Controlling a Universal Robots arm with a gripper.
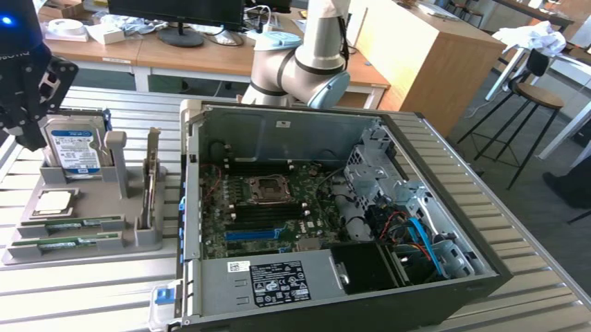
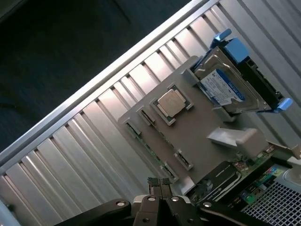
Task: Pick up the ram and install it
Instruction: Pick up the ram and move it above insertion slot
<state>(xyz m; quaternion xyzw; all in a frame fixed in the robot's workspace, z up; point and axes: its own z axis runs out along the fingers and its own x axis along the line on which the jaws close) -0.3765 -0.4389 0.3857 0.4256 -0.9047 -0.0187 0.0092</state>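
Two rams lie side by side in the front slots of the grey holder tray (image 1: 93, 259); the farther ram (image 1: 72, 225) and the nearer ram (image 1: 65, 243) are thin green sticks with pale labels. My gripper (image 1: 26, 135) hangs high above the tray's far corner, beside the hard drive (image 1: 74, 152), well clear of both rams. In the wrist view its fingertips (image 2: 154, 183) are pressed together with nothing between them, so the gripper (image 2: 160, 184) is shut and empty. The tray (image 2: 197, 127) lies below, with the ram slots seen edge-on.
The silver processor chip (image 1: 54, 202) sits on the tray, and an expansion card (image 1: 151, 181) stands upright at its edge. The open computer case (image 1: 277, 297) with its motherboard (image 1: 268, 207) fills the ribbed metal table's (image 1: 93, 297) middle. The arm's base (image 1: 305, 66) stands behind the case.
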